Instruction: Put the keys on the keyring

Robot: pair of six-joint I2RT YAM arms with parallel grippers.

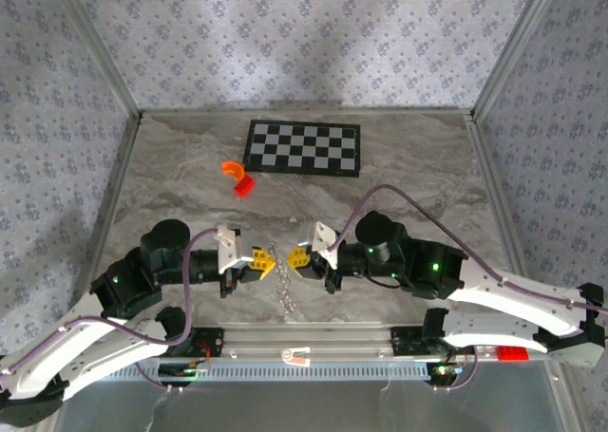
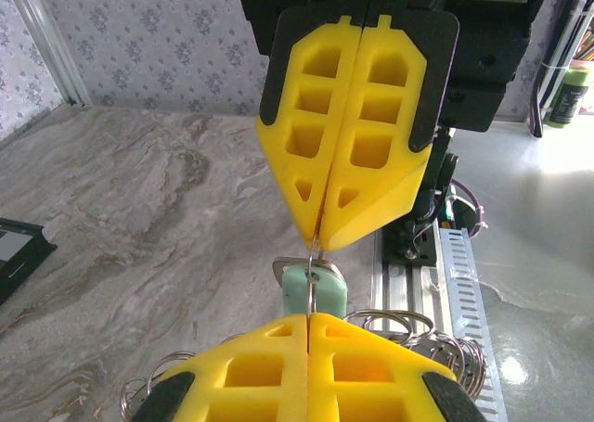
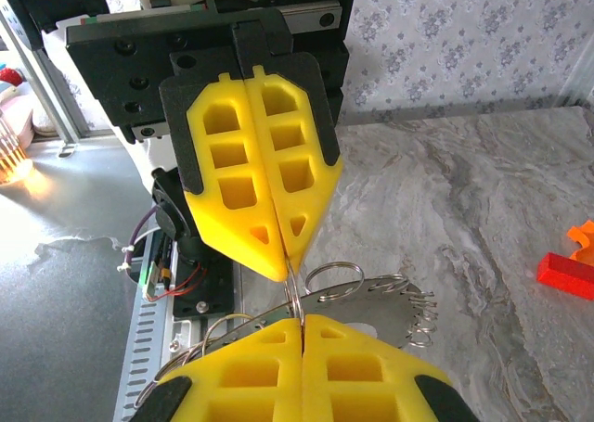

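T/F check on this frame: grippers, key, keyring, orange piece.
1. Left gripper and right gripper are both shut. True.
2. The orange piece lies on the checkerboard. False: it is off the board, beside the red piece.
3. The key sits between the two grippers' tips. True.
4. The keyring lies beside the checkerboard. False: it is between the grippers.
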